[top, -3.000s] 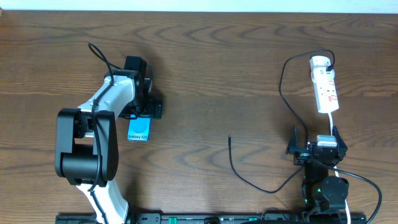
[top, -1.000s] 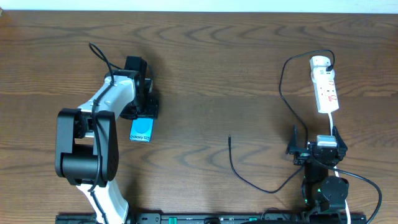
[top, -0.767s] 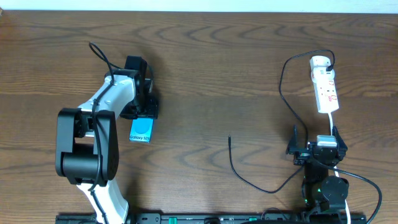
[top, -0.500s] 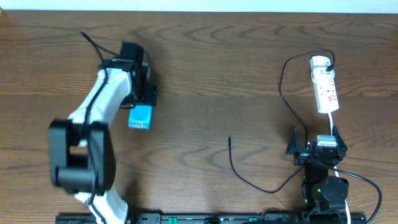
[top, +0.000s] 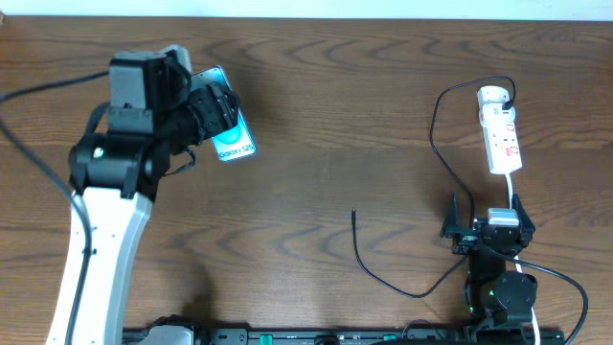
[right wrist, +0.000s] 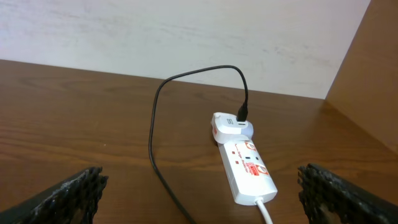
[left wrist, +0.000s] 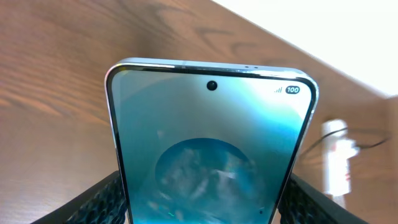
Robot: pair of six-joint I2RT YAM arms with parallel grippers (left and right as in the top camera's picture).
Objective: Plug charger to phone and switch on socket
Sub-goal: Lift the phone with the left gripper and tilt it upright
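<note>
Gripping the phone (top: 233, 144) by its sides above the table (top: 306, 96), the left gripper (top: 213, 113) leaves its lower edge in view; the right gripper (top: 486, 223) sits parted, empty, near the socket (top: 501, 134), the charger (right wrist: 151, 140) lying loose.

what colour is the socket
The socket is white with red switch marks, clearest in the right wrist view.
</note>
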